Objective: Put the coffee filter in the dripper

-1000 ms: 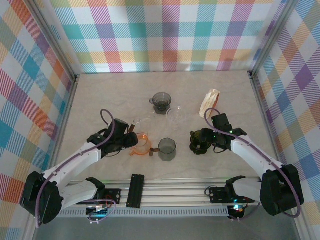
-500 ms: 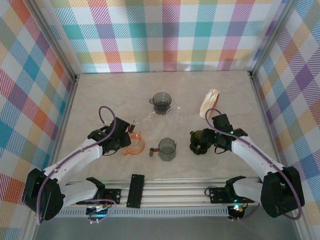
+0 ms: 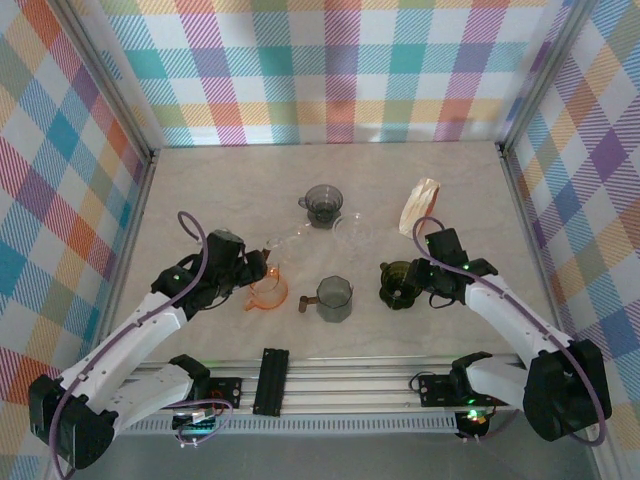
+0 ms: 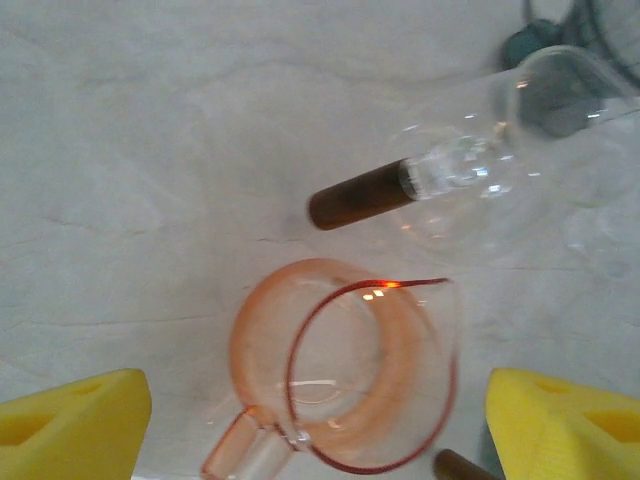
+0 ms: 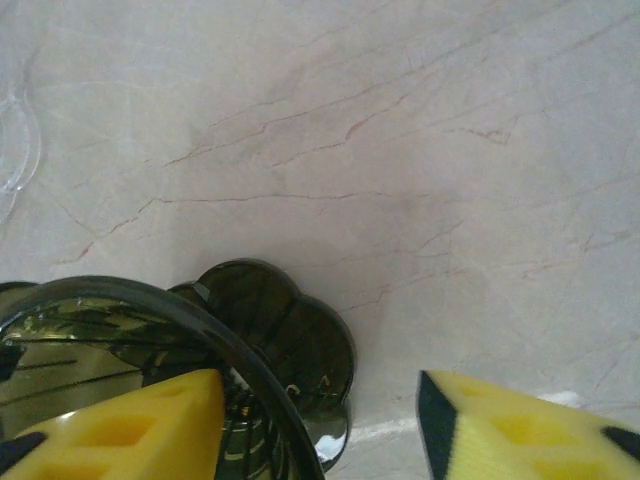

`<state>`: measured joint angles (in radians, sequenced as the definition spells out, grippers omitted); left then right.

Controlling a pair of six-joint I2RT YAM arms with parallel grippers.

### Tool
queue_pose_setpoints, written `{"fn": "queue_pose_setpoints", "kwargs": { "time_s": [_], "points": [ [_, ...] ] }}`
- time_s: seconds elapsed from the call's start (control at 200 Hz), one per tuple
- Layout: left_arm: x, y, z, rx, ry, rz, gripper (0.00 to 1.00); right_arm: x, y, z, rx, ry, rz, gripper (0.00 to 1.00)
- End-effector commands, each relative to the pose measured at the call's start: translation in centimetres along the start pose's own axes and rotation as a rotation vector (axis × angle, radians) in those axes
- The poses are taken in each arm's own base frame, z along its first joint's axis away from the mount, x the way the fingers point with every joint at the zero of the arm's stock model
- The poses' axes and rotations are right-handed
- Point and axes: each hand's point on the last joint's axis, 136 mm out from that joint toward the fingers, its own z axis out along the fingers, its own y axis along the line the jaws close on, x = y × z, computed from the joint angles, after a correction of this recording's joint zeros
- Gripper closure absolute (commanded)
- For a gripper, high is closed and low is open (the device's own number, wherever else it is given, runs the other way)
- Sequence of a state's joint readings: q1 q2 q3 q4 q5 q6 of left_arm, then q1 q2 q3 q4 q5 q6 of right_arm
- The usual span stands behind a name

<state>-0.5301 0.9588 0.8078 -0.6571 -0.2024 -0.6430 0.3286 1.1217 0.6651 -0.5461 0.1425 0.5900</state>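
Note:
The coffee filter (image 3: pixel 420 205) is a beige paper cone standing on edge at the back right. An orange glass dripper (image 3: pixel 268 290) sits on the table, and my left gripper (image 3: pixel 250 274) hovers over it. In the left wrist view the orange dripper (image 4: pixel 345 370) lies between the wide yellow fingers (image 4: pixel 70 420), which do not touch it; that gripper (image 4: pixel 318 425) is open. My right gripper (image 3: pixel 415 280) is at a dark green dripper (image 3: pixel 398 283). One yellow finger (image 5: pixel 110 425) is inside the green dripper's rim (image 5: pixel 250 365), the other stands apart outside; this gripper (image 5: pixel 320 425) is closing.
A clear glass dripper with a brown handle (image 4: pixel 470 170) lies just behind the orange one. A grey dripper (image 3: pixel 323 203) stands at the back centre and another grey one (image 3: pixel 334 297) in front. A clear glass piece (image 3: pixel 352 228) lies between them. Checked walls close in both sides.
My left gripper has drawn back to the left, nudging the orange dripper slightly left, and its jaws have opened wider. The right gripper's jaws have narrowed around the green dripper's wall.

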Motion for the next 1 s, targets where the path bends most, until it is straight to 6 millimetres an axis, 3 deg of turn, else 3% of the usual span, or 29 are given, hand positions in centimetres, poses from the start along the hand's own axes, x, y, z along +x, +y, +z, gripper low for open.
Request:
{"fn": "queue_pose_setpoints", "kwargs": {
  "time_s": [0.0,0.205,0.405,0.695,0.855,0.995],
  "points": [
    [-0.6,-2.5,-0.9,0.109,-0.001,0.021,0.12,0.7,0.3,0.7,-0.022,0.026,0.0,0.54],
    [-1.1,-3.1,-1.7,0.148,-0.021,0.024,0.1,0.6,1.0,0.4,-0.058,0.026,-0.02,0.82],
    [-2.3,-3.2,-3.3,0.175,-0.089,0.02,0.05,0.0,2.1,-0.7,-0.102,0.019,-0.053,1.0],
    [-2.9,-2.6,-4.3,0.175,-0.14,0.024,0.01,-1.3,5.2,-3.9,-0.249,-0.004,-0.079,1.0],
    [-3.2,-2.3,-4.7,0.163,-0.157,0.029,0.0,-1.5,8.6,-6.9,-0.374,0.005,-0.137,1.0],
    [-3.5,-1.9,-5.4,0.157,-0.182,0.019,0.0,-0.5,12.1,-9.6,-0.448,0.025,-0.229,1.0]
  ]
}}
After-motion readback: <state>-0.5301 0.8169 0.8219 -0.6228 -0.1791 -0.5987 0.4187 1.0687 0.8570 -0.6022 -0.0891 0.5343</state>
